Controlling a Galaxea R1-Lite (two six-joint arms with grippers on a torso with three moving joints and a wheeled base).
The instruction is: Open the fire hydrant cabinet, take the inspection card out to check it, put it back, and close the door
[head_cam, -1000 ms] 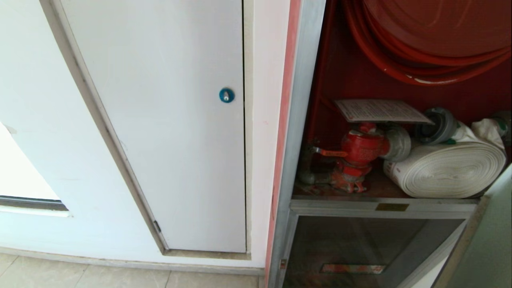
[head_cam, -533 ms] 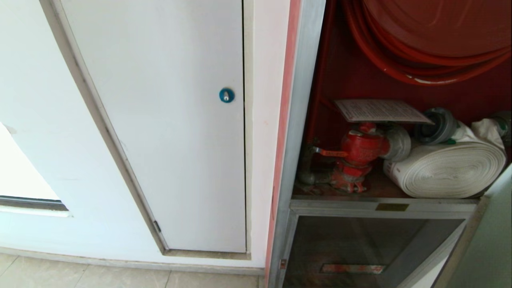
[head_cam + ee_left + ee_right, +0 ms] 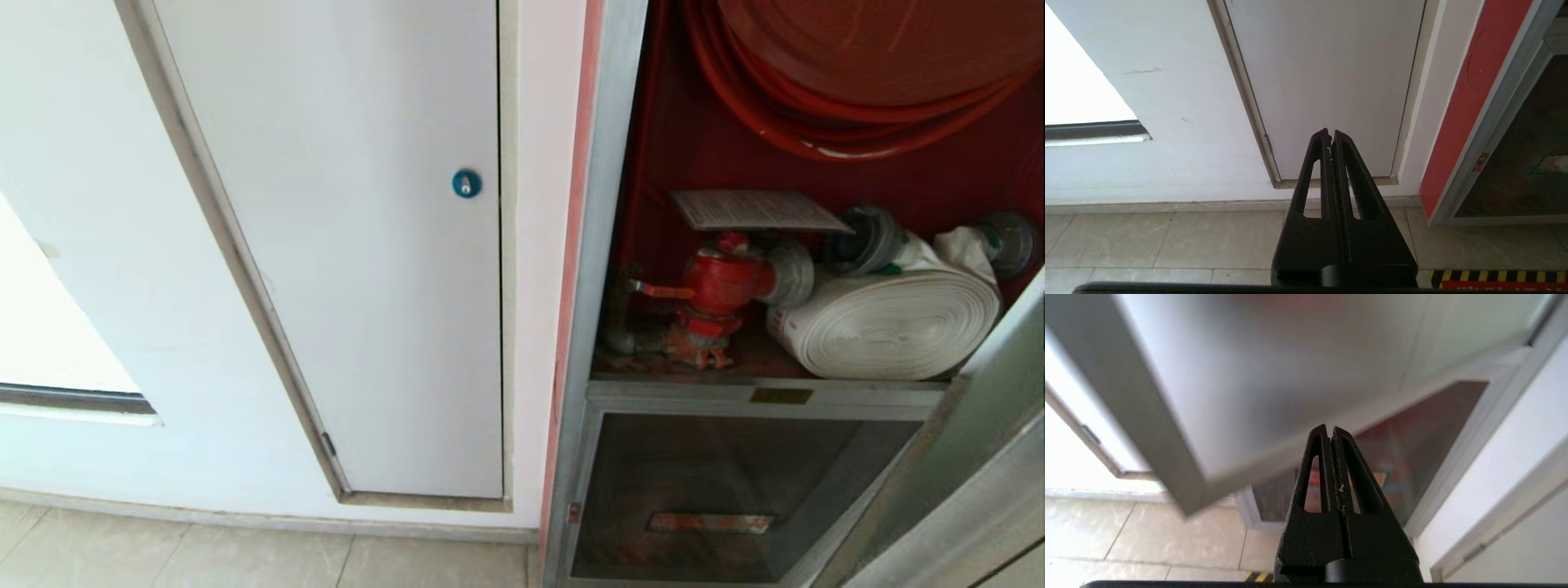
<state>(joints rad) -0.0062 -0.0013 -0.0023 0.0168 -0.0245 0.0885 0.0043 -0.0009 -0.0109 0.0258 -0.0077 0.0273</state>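
The left tool [image 3: 1330,134] has its fingers pressed together and holds nothing; it hangs low, pointing at the foot of the plain white panel door [image 3: 1327,81] above the tiled floor [image 3: 1167,237]. The right tool [image 3: 1330,430] is likewise closed and empty, just in front of the lower edge of the door [image 3: 1257,375], which stands swung open. Compared with a second ago, the whole head view has shifted, so the camera has moved, while nothing in the cabinet has changed place. The fire hydrant cabinet [image 3: 608,204] is open: the inspection card [image 3: 755,210] lies flat on top of the red valve [image 3: 718,286], beside the white rolled hose [image 3: 890,322] and below the red hose reel [image 3: 857,73]. Under the shelf sits a smaller dark glass panel [image 3: 735,490]. The blue lock [image 3: 466,184] marks the white door on the wall.
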